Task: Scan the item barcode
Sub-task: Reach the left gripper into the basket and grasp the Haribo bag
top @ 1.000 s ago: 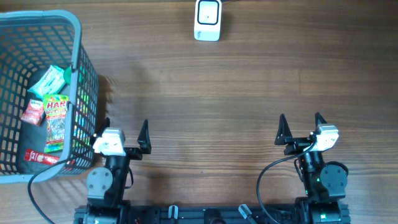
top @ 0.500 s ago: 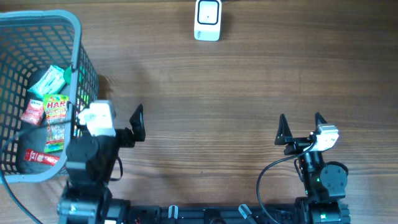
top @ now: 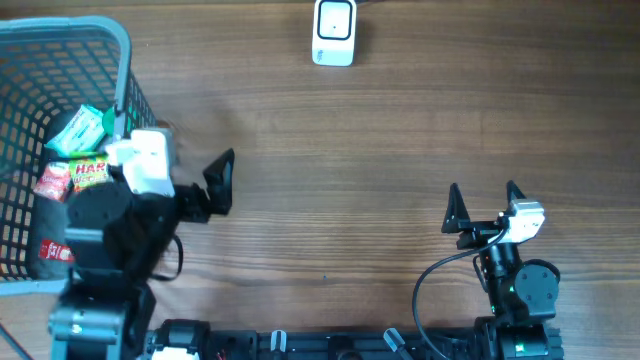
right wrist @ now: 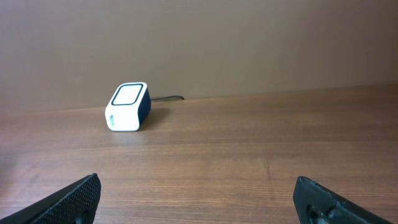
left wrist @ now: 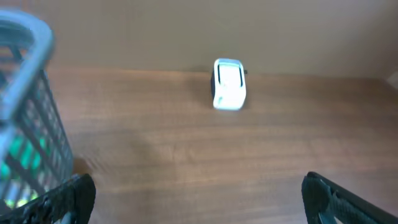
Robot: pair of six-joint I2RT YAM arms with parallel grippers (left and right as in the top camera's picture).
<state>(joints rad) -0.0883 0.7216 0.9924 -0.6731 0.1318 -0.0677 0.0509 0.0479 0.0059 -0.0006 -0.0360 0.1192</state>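
Observation:
The white barcode scanner point(top: 334, 32) stands at the table's far edge, and also shows in the left wrist view point(left wrist: 229, 84) and the right wrist view point(right wrist: 127, 107). Packaged items lie in the grey basket point(top: 120, 60): a green packet point(top: 78, 128), a Haribo bag point(top: 88, 172) and a red packet point(top: 52, 182). My left gripper point(top: 195, 150) is open and empty beside the basket's right wall, which the left wrist view shows at its left point(left wrist: 31, 124). My right gripper point(top: 483, 190) stands open and empty near the front right, far from the items.
Another red packet point(top: 52, 250) lies at the basket's near end, partly hidden by my left arm. A black cable runs from the right arm's base point(top: 430, 290). Bare wooden table point(top: 350, 150) lies between the grippers and the scanner.
My left arm has lifted almost straight up beside the basket's right wall. The right arm has not moved.

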